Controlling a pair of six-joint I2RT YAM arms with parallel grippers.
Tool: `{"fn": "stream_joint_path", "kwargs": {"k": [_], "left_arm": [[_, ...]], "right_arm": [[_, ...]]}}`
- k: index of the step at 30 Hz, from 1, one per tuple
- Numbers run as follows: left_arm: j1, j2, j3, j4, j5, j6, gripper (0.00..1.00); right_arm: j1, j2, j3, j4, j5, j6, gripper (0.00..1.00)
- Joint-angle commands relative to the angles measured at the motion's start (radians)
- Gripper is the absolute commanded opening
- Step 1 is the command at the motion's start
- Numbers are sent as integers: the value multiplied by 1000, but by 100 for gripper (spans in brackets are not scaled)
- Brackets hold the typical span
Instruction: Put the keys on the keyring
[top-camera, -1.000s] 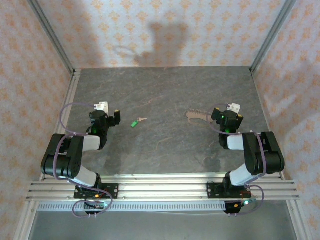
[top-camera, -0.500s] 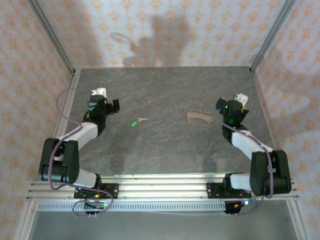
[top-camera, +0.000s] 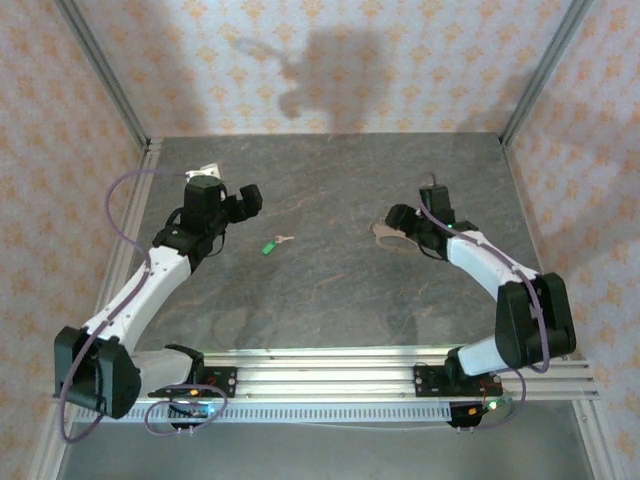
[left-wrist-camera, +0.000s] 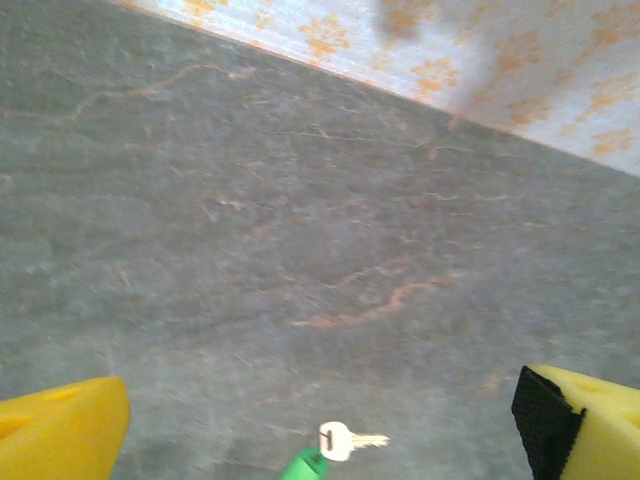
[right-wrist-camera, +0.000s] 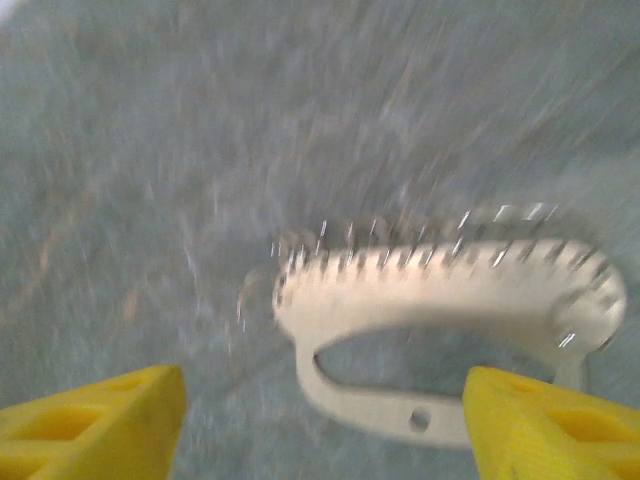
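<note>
The left arm stretches out long from its base at the near edge of the table (top-camera: 330, 300). Its elbow sits low by the rail, and its pale forearm runs diagonally up and away to the wrist. The left end effector (top-camera: 246, 200) points right, towards the middle of the table, with its jaws spread wide and nothing between them. In the left wrist view its yellow fingers (left-wrist-camera: 62, 432) sit far apart in the two bottom corners. The key (left-wrist-camera: 336, 441) lies flat on the table at the lower edge between them, its green head cut off by the frame and its silvery blade pointing right. From above, the key (top-camera: 274, 243) rests alone on the table, near the left end effector but apart from it, to its right and slightly nearer the bases.

The right arm rises from its base to a bent elbow on the right side, and its forearm reaches left and away. The right end effector (top-camera: 398, 217) hangs over the keyring (top-camera: 383, 232) and covers part of it. Its jaws are also wide open and grip nothing. In the blurred right wrist view, the keyring (right-wrist-camera: 450, 285) lies flat on the table, just beyond the yellow fingertips (right-wrist-camera: 95, 420) and between them. It looks pale there, with a toothed upper edge and an oval opening.
</note>
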Motion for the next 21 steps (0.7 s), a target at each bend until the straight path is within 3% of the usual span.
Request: {"fn": "stream_joint_path", "kwargs": {"k": [1, 4, 8, 21], "left_arm": [[-83, -60, -7, -58, -26, -134, 100], [-171, -72, 13, -79, -95, -119, 100], [-235, -46, 39, -97, -108, -101, 100], [-306, 40, 22, -32, -97, -82, 100]], "right_arm": [[53, 59, 54, -92, -31, 19, 69], [76, 118, 79, -94, -18, 15, 67], [84, 180, 104, -80, -8, 15, 64], [100, 351, 216, -92, 3, 1, 63]]}}
